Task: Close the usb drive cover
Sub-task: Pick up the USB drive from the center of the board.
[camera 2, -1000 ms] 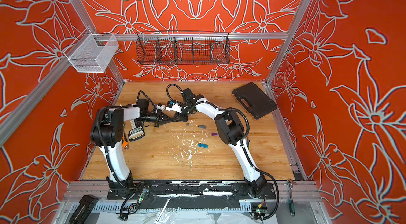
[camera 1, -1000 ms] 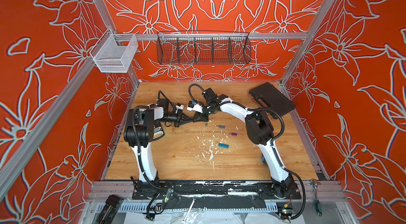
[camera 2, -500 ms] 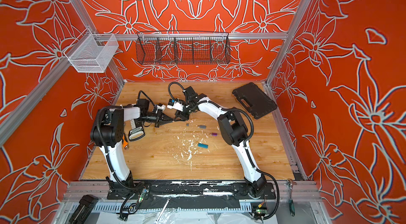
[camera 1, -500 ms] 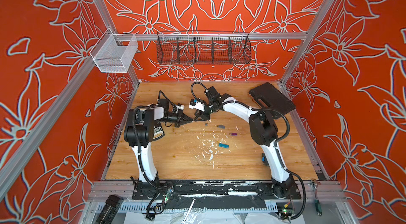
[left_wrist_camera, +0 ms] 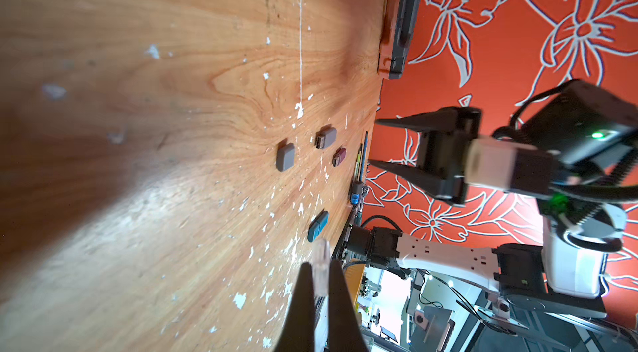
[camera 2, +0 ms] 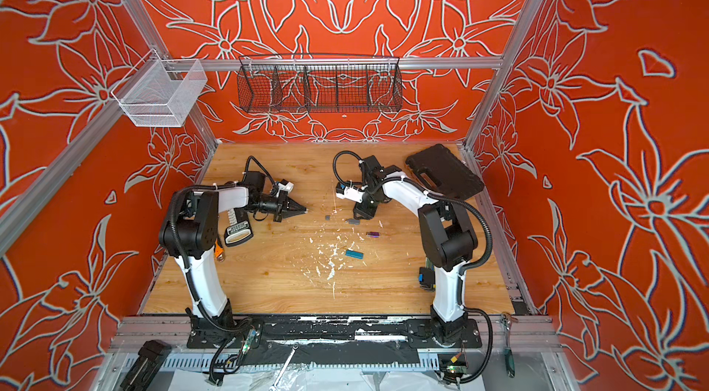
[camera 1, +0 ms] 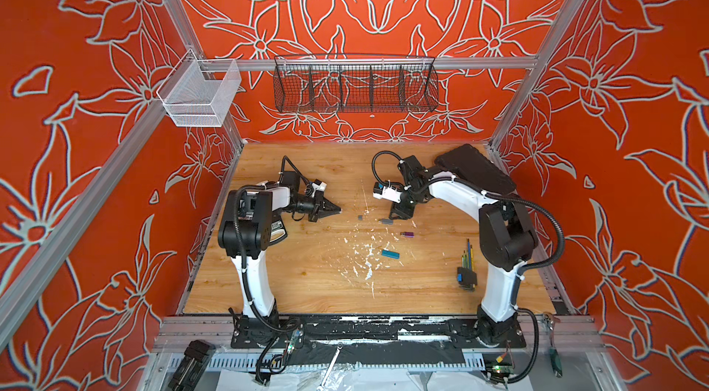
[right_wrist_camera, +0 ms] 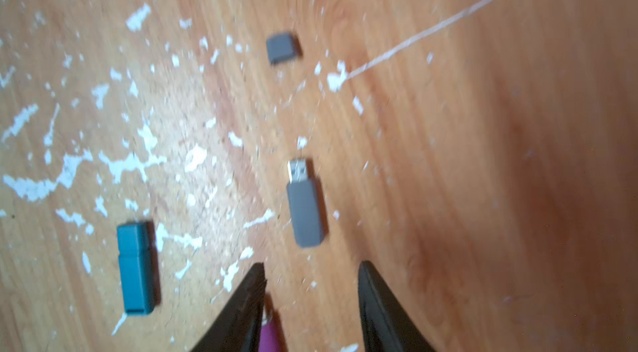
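A grey usb drive [right_wrist_camera: 305, 208] lies on the wooden table [camera 1: 307, 293] with its metal plug bare; it also shows in both top views [camera 1: 385, 221] [camera 2: 352, 221]. Its grey cover [right_wrist_camera: 282, 48] [camera 1: 360, 217] lies apart from it, toward the left arm. My right gripper [right_wrist_camera: 310, 265] [camera 1: 399, 215] hovers open just beside the drive, with nothing between its fingers. My left gripper [left_wrist_camera: 319, 264] [camera 1: 337, 210] is shut on a small clear cap [left_wrist_camera: 320, 253]. A purple drive [left_wrist_camera: 339, 156] [camera 1: 407, 234] lies with its plug bare, partly under the right gripper's finger.
A blue drive [camera 1: 390, 253] [right_wrist_camera: 136, 267] with its cover on lies among white paint flecks. A black case [camera 1: 474, 170] sits at the back right, and a hex key set [camera 1: 466, 270] by the right arm's base. A labelled tool [camera 2: 238, 230] lies beside the left arm.
The right gripper was shut close against the left gripper; it has opened and swung away to the right, down over the grey drive. The left gripper has stayed shut in place.
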Action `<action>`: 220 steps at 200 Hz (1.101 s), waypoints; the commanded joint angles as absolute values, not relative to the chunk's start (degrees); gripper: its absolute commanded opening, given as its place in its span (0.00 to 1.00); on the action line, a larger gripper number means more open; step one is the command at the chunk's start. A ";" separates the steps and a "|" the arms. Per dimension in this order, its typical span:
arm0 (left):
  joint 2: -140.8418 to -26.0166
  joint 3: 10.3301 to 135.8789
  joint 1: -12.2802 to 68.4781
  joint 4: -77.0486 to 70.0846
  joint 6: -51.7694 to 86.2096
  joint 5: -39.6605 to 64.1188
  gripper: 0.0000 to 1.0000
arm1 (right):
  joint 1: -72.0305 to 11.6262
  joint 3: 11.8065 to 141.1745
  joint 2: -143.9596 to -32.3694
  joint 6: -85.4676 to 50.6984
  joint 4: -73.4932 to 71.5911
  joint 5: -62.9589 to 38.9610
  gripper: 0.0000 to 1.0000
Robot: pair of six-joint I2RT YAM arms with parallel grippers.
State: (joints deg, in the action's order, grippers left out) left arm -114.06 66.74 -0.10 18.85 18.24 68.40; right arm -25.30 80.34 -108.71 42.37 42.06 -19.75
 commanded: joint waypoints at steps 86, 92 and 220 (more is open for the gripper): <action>-109.34 68.29 0.61 17.71 18.65 66.37 0.00 | -24.10 69.16 -102.01 46.58 44.46 -12.77 0.49; -109.27 68.29 0.62 17.63 18.76 66.36 0.00 | -24.16 68.72 -101.99 46.70 44.40 -12.22 0.49; -109.24 69.17 0.97 17.41 19.51 66.19 0.00 | -24.16 66.75 -104.87 50.22 41.29 -13.38 0.34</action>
